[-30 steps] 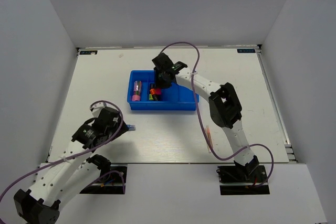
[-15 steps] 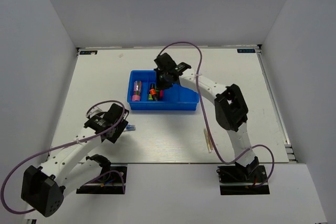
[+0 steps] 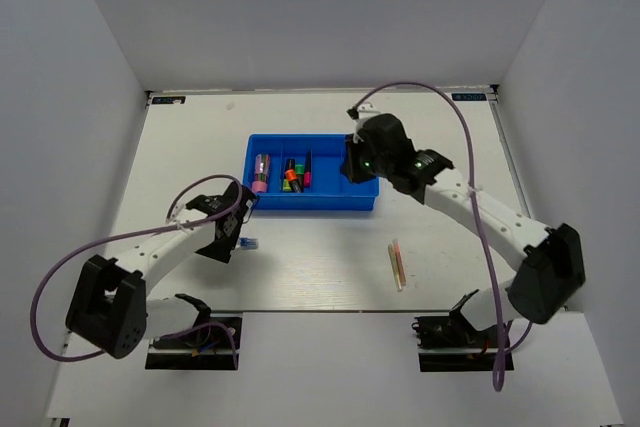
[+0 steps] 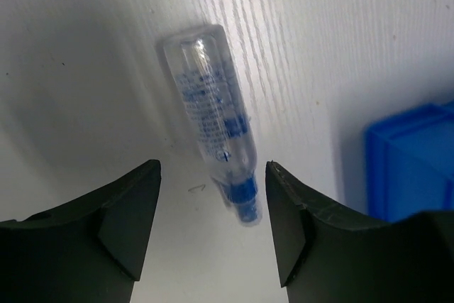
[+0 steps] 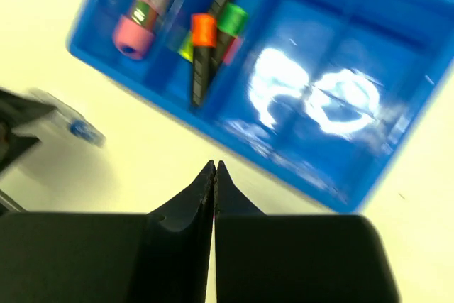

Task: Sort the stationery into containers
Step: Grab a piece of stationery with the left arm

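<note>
The blue tray (image 3: pixel 335 202) lies mid-table. It holds a pink tube (image 3: pixel 261 173) in the left compartment and capped markers (image 3: pixel 291 175) beside it. In the right wrist view the pink tube (image 5: pixel 145 8), an orange-capped marker (image 5: pixel 202 47) and a green cap (image 5: pixel 230 19) show, blurred. My right gripper (image 3: pixel 352 169) hangs over the tray's right end, shut and empty (image 5: pixel 214 167). A clear bluish pen (image 4: pixel 213 115) lies on the table in front of the tray's left end. My left gripper (image 4: pixel 213 169) stands open, its fingers on either side of the pen's blue end, not touching it.
Thin pale sticks (image 3: pixel 397 265) lie on the table to the right, near the front edge. The tray's two right compartments (image 5: pixel 383 47) hold nothing. White walls close the table in on three sides.
My right gripper has shut and swung from the tray's middle to its right end. The left arm has reached forward until its open fingers straddle the clear pen.
</note>
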`<action>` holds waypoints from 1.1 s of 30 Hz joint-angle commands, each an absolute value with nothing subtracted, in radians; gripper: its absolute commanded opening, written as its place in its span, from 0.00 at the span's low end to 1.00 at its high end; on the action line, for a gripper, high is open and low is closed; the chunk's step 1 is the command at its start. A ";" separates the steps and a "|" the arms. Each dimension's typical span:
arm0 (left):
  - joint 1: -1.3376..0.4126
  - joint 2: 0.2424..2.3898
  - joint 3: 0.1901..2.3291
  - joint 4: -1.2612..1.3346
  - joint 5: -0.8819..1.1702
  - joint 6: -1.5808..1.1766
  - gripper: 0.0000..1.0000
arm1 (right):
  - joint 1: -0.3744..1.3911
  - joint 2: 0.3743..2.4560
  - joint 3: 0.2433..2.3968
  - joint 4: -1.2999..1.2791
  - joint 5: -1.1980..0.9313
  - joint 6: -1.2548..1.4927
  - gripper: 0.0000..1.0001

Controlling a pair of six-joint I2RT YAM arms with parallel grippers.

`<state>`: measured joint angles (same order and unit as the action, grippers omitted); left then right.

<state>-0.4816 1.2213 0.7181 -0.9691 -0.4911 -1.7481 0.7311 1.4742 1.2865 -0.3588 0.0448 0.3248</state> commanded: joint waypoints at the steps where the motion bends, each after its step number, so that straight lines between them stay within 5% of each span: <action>1: -0.445 1.274 0.761 -0.986 -0.517 -1.833 0.71 | 0.709 1.384 1.200 -0.299 0.032 0.250 0.00; 9: -0.365 1.407 0.749 -0.931 -0.471 -1.844 0.65 | 0.647 1.223 1.069 -0.339 0.011 0.213 0.04; 13: -0.334 1.465 0.756 -0.931 -0.446 -1.824 0.53 | 0.621 1.166 1.031 -0.374 -0.025 0.183 0.10; 18: -0.324 1.491 0.735 -0.913 -0.414 -1.804 0.09 | 0.603 1.128 1.002 -0.413 -0.021 0.143 0.12; 20: -0.324 1.477 0.730 -0.910 -0.407 -1.763 0.00 | 0.589 1.105 0.980 -0.416 -0.023 0.140 0.15; 23: -0.325 1.411 0.747 -0.931 -0.423 -1.635 0.00 | 0.575 1.082 0.956 -0.425 -0.029 0.114 0.45; 24: -0.327 1.369 0.756 -0.940 -0.428 -1.590 0.00 | 0.577 1.075 0.951 -0.433 -0.034 0.069 0.76; 26: -0.342 1.272 0.810 -0.956 -0.454 -1.453 0.00 | 0.568 1.069 0.937 -0.466 -0.074 -0.033 0.84; 27: -0.366 1.246 0.831 -0.945 -0.477 -1.275 0.00 | 0.569 1.069 0.925 -0.475 -0.080 -0.050 0.65; 29: -0.412 1.171 0.906 -0.910 -0.514 -1.163 0.00 | 0.560 1.066 0.904 -0.486 -0.083 -0.093 0.00; 33: -0.474 1.149 1.031 -0.783 -0.408 -0.801 0.00 | 0.546 1.069 0.874 -0.534 -0.127 -0.192 0.00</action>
